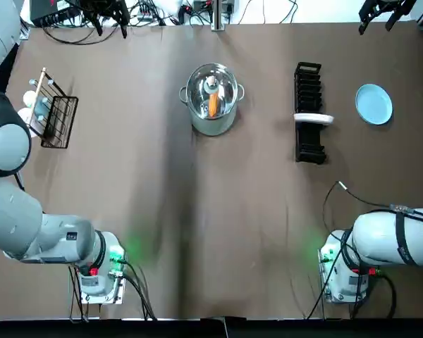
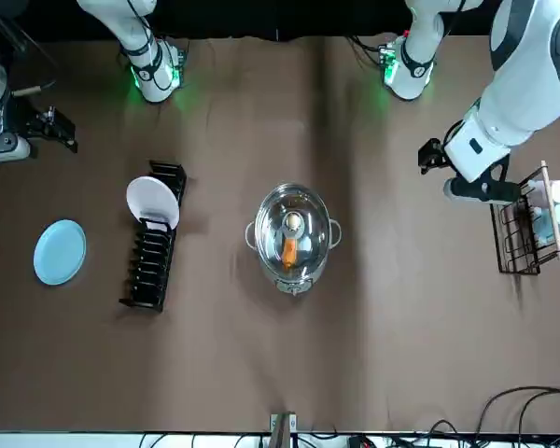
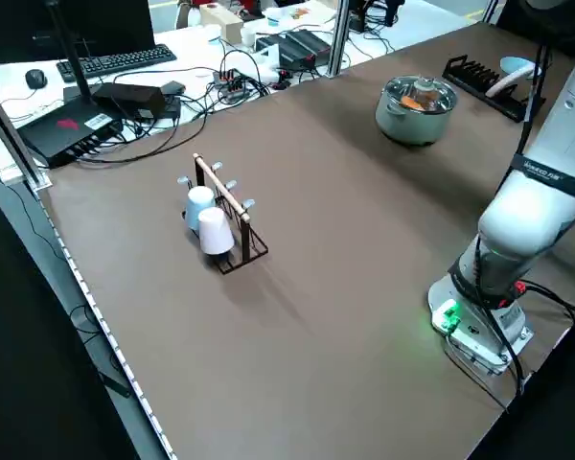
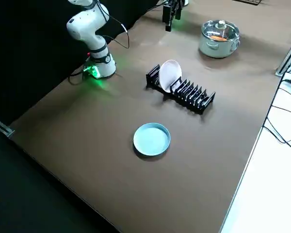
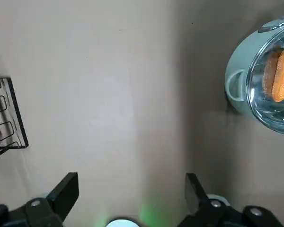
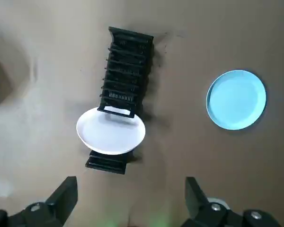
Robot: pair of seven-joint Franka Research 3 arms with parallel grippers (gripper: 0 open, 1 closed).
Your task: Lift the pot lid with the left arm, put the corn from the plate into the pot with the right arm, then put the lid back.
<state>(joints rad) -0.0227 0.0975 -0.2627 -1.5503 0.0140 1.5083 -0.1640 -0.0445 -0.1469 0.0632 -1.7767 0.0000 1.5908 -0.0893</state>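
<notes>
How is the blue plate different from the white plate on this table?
Colour: the blue plate is light blue, the white plate plain white. Pose: the blue plate lies flat on the table, while the white plate stands on edge. Place: the white plate sits in a slot of the black dish rack; the blue plate lies apart from the rack, on its own. Both are round and empty.

A wide brown-covered table [image 1: 197,211] carries a lidded steel pot [image 1: 211,105] near its middle. To the robot's right stand a black slatted dish rack [image 1: 309,146] and a round light-blue plate [image 1: 374,103]. A black wire cup rack [image 1: 58,121] sits far left.
</notes>
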